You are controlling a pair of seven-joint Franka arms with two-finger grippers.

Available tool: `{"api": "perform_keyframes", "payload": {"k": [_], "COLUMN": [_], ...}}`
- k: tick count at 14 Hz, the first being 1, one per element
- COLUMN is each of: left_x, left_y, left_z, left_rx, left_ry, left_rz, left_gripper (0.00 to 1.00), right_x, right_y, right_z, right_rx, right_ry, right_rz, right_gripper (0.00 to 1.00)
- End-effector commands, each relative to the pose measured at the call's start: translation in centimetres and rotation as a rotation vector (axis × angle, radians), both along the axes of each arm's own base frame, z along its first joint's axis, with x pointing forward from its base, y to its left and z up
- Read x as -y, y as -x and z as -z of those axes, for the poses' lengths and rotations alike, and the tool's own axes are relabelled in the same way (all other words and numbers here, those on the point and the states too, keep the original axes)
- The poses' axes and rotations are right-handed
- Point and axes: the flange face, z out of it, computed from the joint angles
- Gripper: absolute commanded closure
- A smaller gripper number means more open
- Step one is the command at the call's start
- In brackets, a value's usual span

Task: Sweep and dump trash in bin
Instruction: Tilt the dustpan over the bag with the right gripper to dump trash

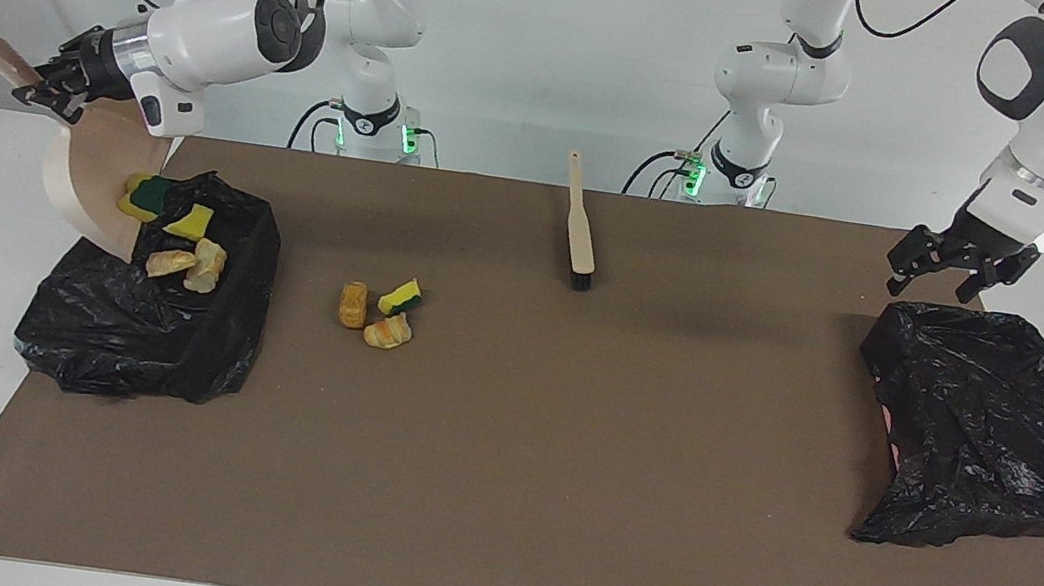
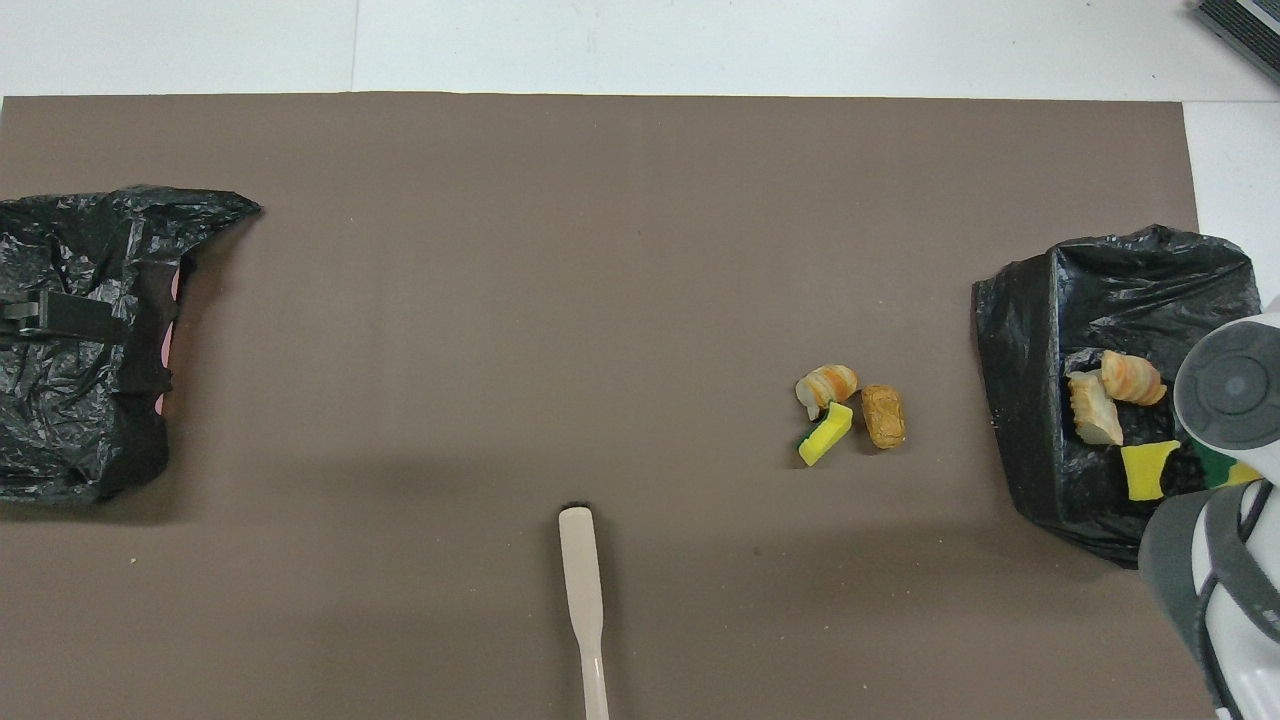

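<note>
Right gripper (image 1: 45, 84) clamps the dustpan (image 1: 92, 186) handle, tipping it over the bin (image 1: 145, 324); left gripper (image 1: 961, 265) hovers open over the other bag (image 1: 977, 434). Overhead: four trash pieces (image 2: 1110, 415) lie in the bin, three (image 2: 850, 410) on the mat beside it.

Both arms are glossy white rounded shells with dark grey caps on the joints and black bands near the top. Loose black cables hang off them, green lights glow at the bases, and the small two-finger right gripper (image 1: 45, 84) and left gripper (image 1: 961, 267) are all black.
</note>
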Motion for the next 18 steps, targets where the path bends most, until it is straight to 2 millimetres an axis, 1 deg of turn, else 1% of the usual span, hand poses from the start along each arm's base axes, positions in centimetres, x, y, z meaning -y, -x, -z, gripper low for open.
{"api": "perform_keyframes", "payload": {"k": [1,2,3,4,5,6,7,8,9,10,11,13,15,16,17,18], "left_x": [0.7,1.3,1.4,1.5,1.7,1.9,2.0,2.0,2.1,2.2,2.1,2.1,2.1,2.1,2.1,2.1], "left_y": [0.6,0.8,1.0,1.2,1.5,1.7,1.8,1.9,2.1,2.1,2.1,2.1,2.1,2.1,2.1,2.1], "left_z": [-1.7,-2.0,-2.3,-2.3,-2.7,-2.7,-2.8,-3.1,-3.4,-3.5,-3.3,-3.3,-3.5,-3.4,-3.4,-3.4], "left_rx": [-0.028,-0.030,-0.036,-0.046,-0.042,-0.046,-0.054,-0.048,-0.040,-0.037,-0.035,-0.029,-0.023,-0.023,-0.023,-0.024], "left_ry": [-0.021,-0.022,-0.021,-0.019,-0.020,-0.021,-0.021,-0.021,-0.022,-0.022,-0.023,-0.025,-0.025,-0.023,-0.023,-0.023], "left_rz": [-0.019,-0.008,-0.007,-0.007,-0.002,0.007,0.010,0.013,0.027,0.048,0.077,0.105,0.090,0.088,0.088,0.086], "left_gripper": [0.00,0.00,0.00,0.00,0.00,0.00,0.00,0.00,0.00,0.00,0.00,0.00,0.00,0.00,0.00,0.00], "right_x": [-0.2,-0.9,-2.4,-3.3,-4.0,-4.3,-4.5,-5.4,-6.6,-7.5,-9.0,-12.5,-16.4,-18.5,-20.6,-22.9], "right_y": [0.1,0.0,0.0,0.1,0.3,0.7,1.1,1.5,2.0,2.5,2.9,3.2,2.9,2.6,2.4,2.0], "right_z": [-0.3,-0.8,-1.9,-3.6,-5.4,-6.9,-8.0,-8.7,-8.3,-7.6,-6.9,-5.8,-4.6,-4.0,-3.7,-2.6], "right_rx": [0.002,0.001,0.012,0.047,0.083,0.133,0.192,0.256,0.315,0.390,0.477,0.587,0.679,0.738,0.792,0.817], "right_ry": [0.035,0.049,0.058,0.029,-0.051,-0.116,-0.162,-0.218,-0.288,-0.343,-0.411,-0.546,-0.629,-0.677,-0.712,-0.717], "right_rz": [0.025,0.039,0.056,0.096,0.141,0.191,0.251,0.306,0.368,0.465,0.570,0.734,0.868,0.962,1.030,1.063], "right_gripper": [1.00,1.00,1.00,1.00,1.00,1.00,1.00,1.00,1.00,1.00,1.00,1.00,1.00,1.00,1.00,1.00]}}
